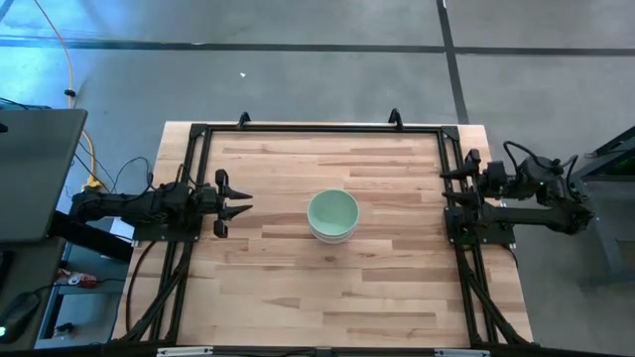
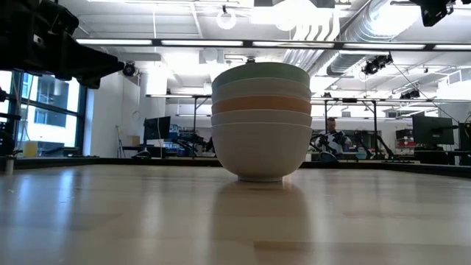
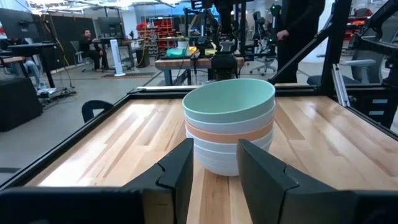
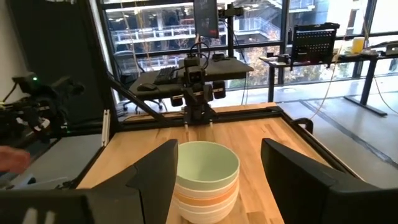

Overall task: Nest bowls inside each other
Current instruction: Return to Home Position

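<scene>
The bowls stand nested in one stack (image 1: 332, 215) at the table's middle, resting on the lowest white bowl's foot (image 2: 260, 175). From the top: mint green (image 3: 229, 99), white, salmon-orange (image 2: 261, 104), then two white. My left gripper (image 1: 238, 206) is open at the table's left edge, above the board, pointing at the stack. My right gripper (image 1: 448, 188) is open at the table's right edge. In the right wrist view the stack (image 4: 206, 180) shows between that arm's fingers, well ahead of them.
A black metal frame (image 1: 317, 128) rims the table. Bare wood lies all round the stack. Beyond the table are desks, monitors and people (image 2: 335, 138) in the room.
</scene>
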